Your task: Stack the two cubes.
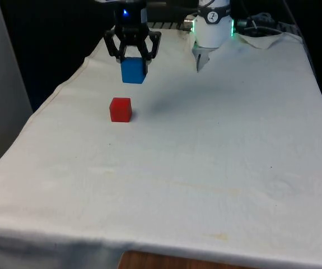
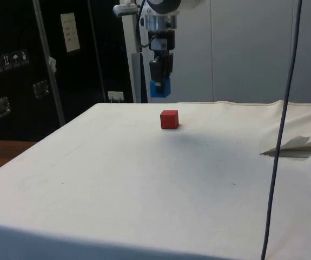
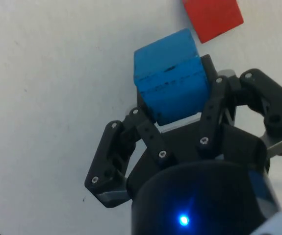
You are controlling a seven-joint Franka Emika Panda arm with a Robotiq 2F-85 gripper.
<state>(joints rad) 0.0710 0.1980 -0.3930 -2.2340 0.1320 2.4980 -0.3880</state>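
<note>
Black two-finger gripper (image 3: 177, 105) built of angular linked bars, pinned with small silver screws at each joint. Rounded black housing behind the fingers (image 3: 219, 98). White, smooth, cylindrical arm (image 1: 213, 25) segments, ringed by a black band.

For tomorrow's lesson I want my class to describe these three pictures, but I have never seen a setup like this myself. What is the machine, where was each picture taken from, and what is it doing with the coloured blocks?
The machine is a white robot arm ending in a black two-fingered hand. One picture looks across the table towards the robot, one is taken from the table's side, and one comes from a camera mounted just above the hand. A white cloth covers the table. On it sits a red cube. The hand is closed on a blue cube and holds it in the air, above the cloth and a little to one side of the red cube, not touching it. The aim is to stack them.
</note>
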